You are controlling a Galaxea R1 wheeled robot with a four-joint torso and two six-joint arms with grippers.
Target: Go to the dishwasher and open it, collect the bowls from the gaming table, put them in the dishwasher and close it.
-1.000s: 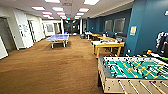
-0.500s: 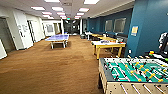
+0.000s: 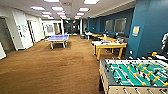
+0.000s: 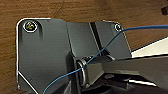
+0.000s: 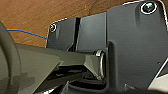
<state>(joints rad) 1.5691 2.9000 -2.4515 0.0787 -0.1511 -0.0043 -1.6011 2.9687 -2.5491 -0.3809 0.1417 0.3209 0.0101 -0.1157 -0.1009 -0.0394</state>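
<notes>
The gaming table (image 3: pixel 109 45), white-topped with yellow sides and legs, stands ahead on the right by the blue wall. Small things lie on its top, too blurred to name as bowls. The dishwasher is out of view. In both wrist views the robot's own dark plate hangs over brown carpet (image 4: pixel 75 10), and a blue cable crosses it.
A green-field foosball table (image 3: pixel 135 75) stands close at the front right. A blue ping-pong table (image 3: pixel 58 38) is at mid-left, further back. More desks line the blue wall (image 3: pixel 147 30) behind the gaming table. A wide stretch of brown carpet (image 3: pixel 50 67) runs ahead. A person's figure shows at the right edge (image 3: pixel 165 43).
The whole head picture has shifted slightly, so the camera has moved. The foosball table sits a little lower in view. The things themselves have not moved.
</notes>
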